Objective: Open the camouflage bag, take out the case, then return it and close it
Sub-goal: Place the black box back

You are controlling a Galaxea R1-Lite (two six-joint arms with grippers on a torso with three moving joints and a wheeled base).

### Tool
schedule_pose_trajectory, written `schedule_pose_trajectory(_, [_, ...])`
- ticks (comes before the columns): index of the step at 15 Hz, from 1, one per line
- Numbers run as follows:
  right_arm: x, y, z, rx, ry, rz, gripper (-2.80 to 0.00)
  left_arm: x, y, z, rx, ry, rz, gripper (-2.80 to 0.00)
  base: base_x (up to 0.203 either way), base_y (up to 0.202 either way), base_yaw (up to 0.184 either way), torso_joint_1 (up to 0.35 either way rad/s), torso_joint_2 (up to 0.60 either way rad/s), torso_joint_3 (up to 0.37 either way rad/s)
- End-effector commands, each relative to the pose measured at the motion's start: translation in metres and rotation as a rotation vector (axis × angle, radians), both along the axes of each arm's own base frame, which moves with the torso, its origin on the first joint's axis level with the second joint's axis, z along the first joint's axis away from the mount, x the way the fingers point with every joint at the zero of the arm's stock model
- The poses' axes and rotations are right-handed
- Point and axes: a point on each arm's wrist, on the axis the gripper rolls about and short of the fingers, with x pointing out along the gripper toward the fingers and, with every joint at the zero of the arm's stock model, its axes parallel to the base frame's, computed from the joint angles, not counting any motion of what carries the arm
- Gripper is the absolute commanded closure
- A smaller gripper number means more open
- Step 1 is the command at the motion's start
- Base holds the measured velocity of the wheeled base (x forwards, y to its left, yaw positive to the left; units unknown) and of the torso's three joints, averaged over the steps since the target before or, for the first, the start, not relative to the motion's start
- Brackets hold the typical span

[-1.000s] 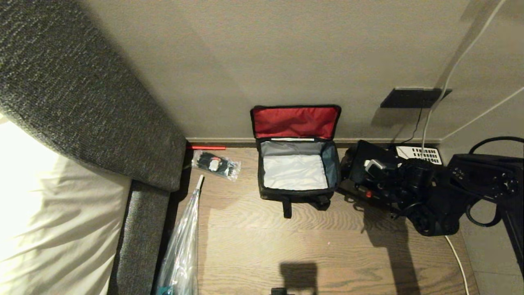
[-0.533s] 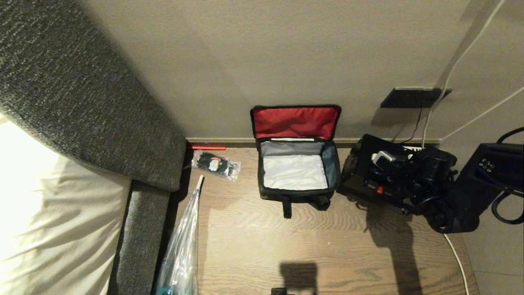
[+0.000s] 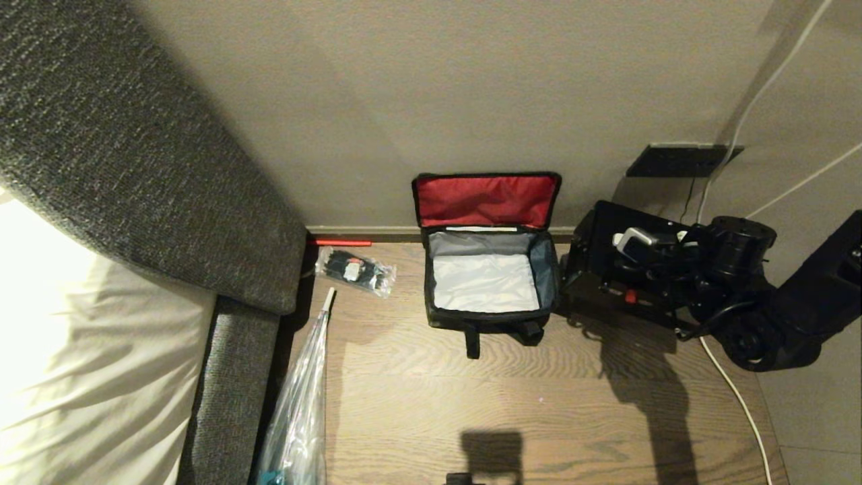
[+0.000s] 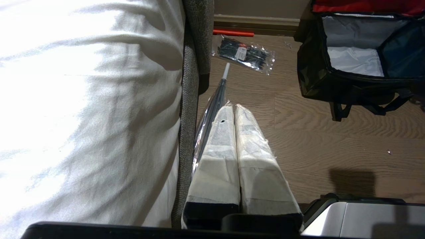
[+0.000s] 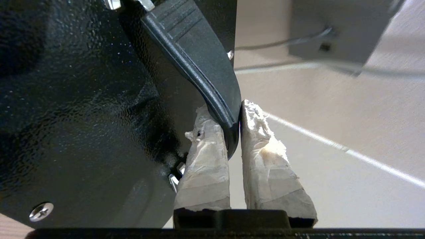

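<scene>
The brown wood-plank floor (image 3: 512,404) carries the open camouflage fabric bag (image 3: 486,322) at its wall edge, a clear packet of black cable ties (image 3: 355,270) near the bag, and a clear plastic-wrapped umbrella (image 3: 300,404).

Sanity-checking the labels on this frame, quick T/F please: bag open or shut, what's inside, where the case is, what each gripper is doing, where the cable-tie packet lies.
1. The boxy camouflage fabric bag stands open, its red-lined lid leaning back against the wall. True.
2. The flat black rectangular case lies inside the bag. False: the pale grey interior is empty; the case is outside, on the bag's right.
3. The right gripper is shut on the case's black handle. True.
4. The left gripper holds the bag's strap. False: its taped fingers are shut on nothing, near the bed.
5. The clear packet of black cable ties lies on the wooden floor, on the bag's right. False: on its left.
</scene>
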Motion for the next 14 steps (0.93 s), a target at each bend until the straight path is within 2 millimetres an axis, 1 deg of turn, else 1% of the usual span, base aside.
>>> schedule_pose_trajectory(1, [-0.010,0.006,0.023,-0.018,-0.048,0.014,0.00,0.000,0.000,0.000,0.000,0.000,0.001,0.00,0.000,0.000,0.000,0.000,0.00,0.000])
schedule_pose_trajectory(3, [-0.012,0.012,0.031,-0.021,-0.038,0.032,0.00,0.000,0.000,0.000,0.000,0.000,0.001,0.00,0.000,0.000,0.000,0.000,0.00,0.000])
schedule_pose_trajectory(8, [-0.015,0.036,0.043,-0.039,-0.065,0.095,0.00,0.000,0.000,0.000,-0.001,0.000,0.000,0.00,0.000,0.000,0.000,0.000,0.00,0.000])
schedule_pose_trajectory(11, [-0.013,0.046,0.047,-0.056,-0.068,0.119,0.00,0.000,0.000,0.000,0.000,-0.002,0.001,0.00,0.000,0.000,0.000,0.000,0.00,0.000])
schedule_pose_trajectory(14, [-0.016,0.062,0.049,-0.060,-0.071,0.162,0.00,0.000,0.000,0.000,-0.001,0.000,0.001,0.00,0.000,0.000,0.000,0.000,0.00,0.000])
